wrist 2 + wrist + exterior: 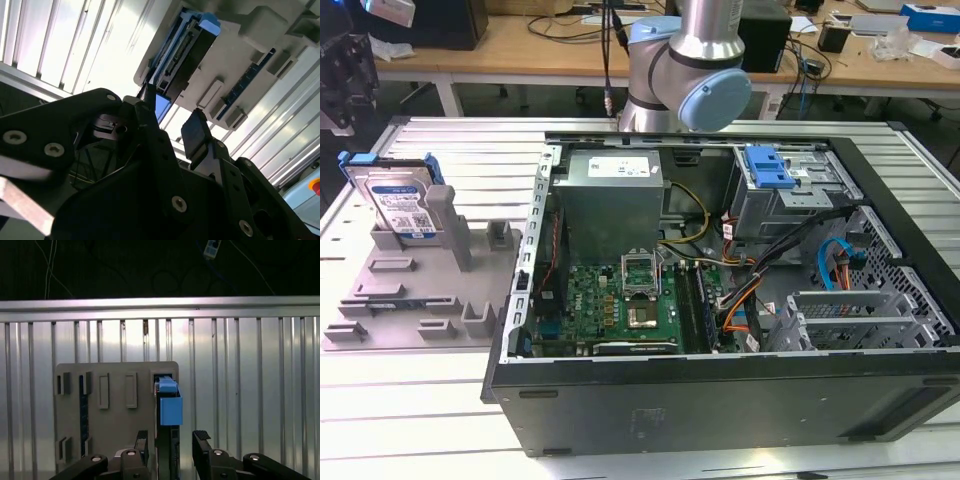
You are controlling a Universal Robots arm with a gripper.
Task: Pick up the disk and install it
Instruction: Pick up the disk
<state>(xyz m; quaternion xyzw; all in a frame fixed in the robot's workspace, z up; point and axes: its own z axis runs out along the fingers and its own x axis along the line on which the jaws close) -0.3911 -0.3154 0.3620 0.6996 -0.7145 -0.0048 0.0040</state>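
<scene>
1. On the grey tray (380, 300), at the exterior view's left, the disk (398, 205) stands on edge in a slot. Its label faces out and its blue carrier bracket frames it.
2. Clear of it, in both wrist views, the gripper (171, 442) hangs with its fingers (201, 440) spread wide and holding nothing. The disk's thin edge lines up with the gap between them.
3. The step in hand looks like the approach to the grasp. Doing it well means keeping the disk centred in that gap and the fingers parallel to its flat faces. Both should then close on the drive body rather than on the bracket's blue tab.
4. Just beside the disk stands one of the tray's upright posts (450, 225), which could catch a finger that comes in off-line.
5. Further out on the slatted table (420, 420) lies the open computer case (720, 420), with cables (760, 285) crowding the space near its drive cage (785, 200).
</scene>
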